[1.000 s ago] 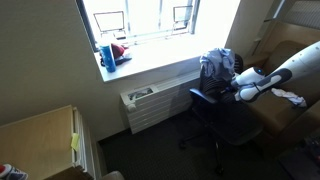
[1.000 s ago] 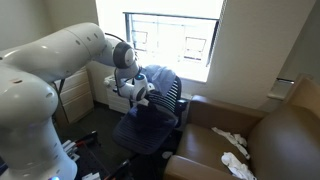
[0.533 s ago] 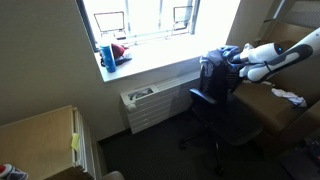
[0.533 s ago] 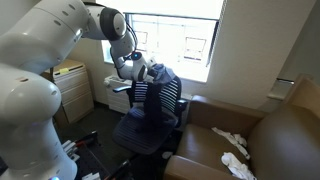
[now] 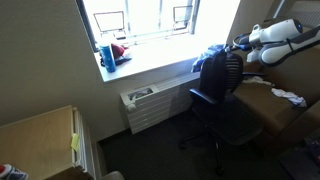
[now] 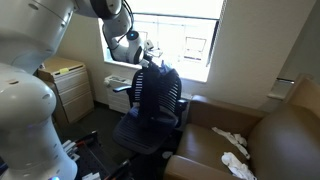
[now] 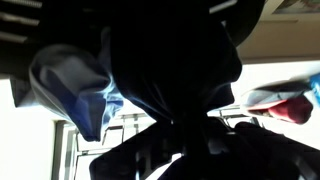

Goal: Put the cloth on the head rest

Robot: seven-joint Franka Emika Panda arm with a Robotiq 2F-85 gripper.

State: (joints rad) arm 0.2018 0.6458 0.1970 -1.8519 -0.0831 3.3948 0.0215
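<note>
A black office chair (image 5: 222, 85) stands by the window and shows in both exterior views (image 6: 157, 95). Its top edge, the head rest (image 5: 226, 56), lies just below my gripper (image 5: 241, 50). The gripper, also seen in an exterior view (image 6: 152, 58), is shut on a dark cloth. A grey-blue cloth hangs at the top of the chair back on the window side. In the wrist view the cloth (image 7: 70, 88) droops at the left beside a dark silhouette that hides the fingers.
A window sill holds a blue cup (image 5: 106, 54) and a red object (image 5: 120, 49). A radiator (image 5: 150, 100) sits under the sill. A brown sofa (image 6: 275, 140) with white rags (image 6: 232, 140) is beside the chair. A wooden cabinet (image 6: 70, 85) stands on the chair's other side.
My gripper has risen from the front of the chair back to its top edge, carrying the dark cloth up and towards the window.
</note>
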